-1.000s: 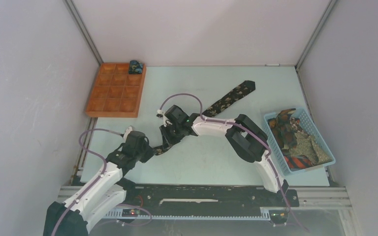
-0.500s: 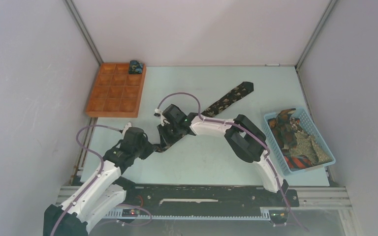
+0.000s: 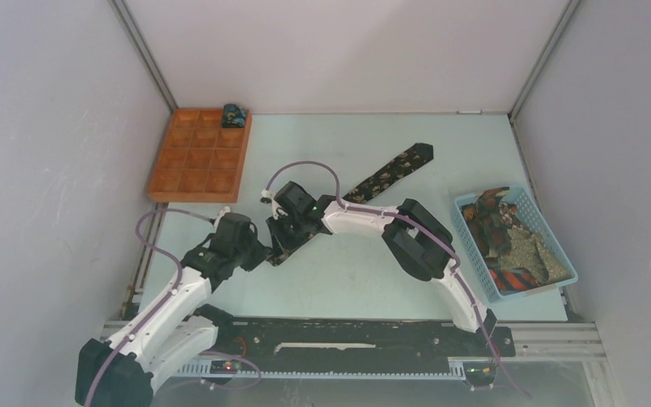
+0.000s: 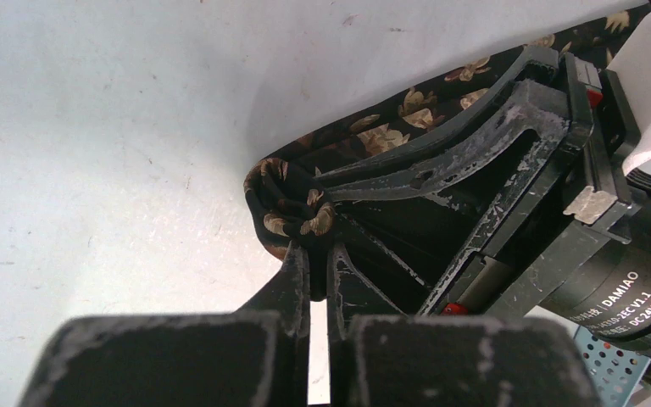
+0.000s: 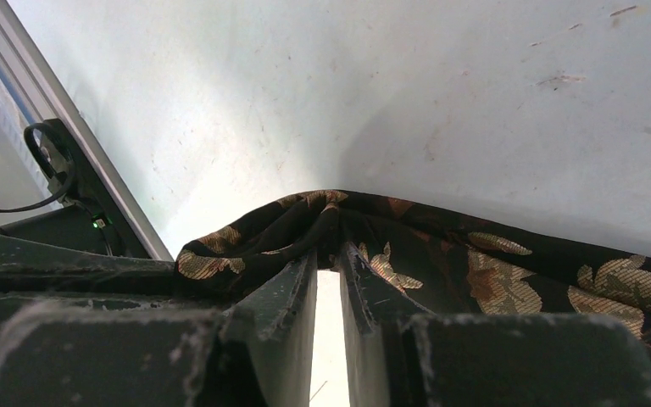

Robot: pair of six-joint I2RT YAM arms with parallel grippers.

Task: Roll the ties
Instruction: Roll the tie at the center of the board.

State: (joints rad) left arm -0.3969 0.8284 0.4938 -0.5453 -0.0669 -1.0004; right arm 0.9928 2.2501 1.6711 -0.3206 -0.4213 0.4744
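Observation:
A black tie with tan leaves [image 3: 390,172] lies stretched across the table, wide end at the far right. Its near end is bunched between the two grippers. My left gripper [image 3: 264,253] is shut on that bunched end [image 4: 292,199], seen pinched at its fingertips [image 4: 315,252]. My right gripper [image 3: 284,242] is shut on the same tie [image 5: 441,263] just beside it, with cloth gathered between its jaws [image 5: 331,242]. A small rolled tie [image 3: 234,114] sits in the far right cell of the orange tray. More ties [image 3: 509,237] lie heaped in the blue basket.
The orange compartment tray [image 3: 188,165] stands at the far left. The blue mesh basket [image 3: 525,203] stands at the right edge. Grey walls close in both sides and the back.
Both grippers have moved slightly, carrying the tie's near end. The wide end has slid a little toward them.

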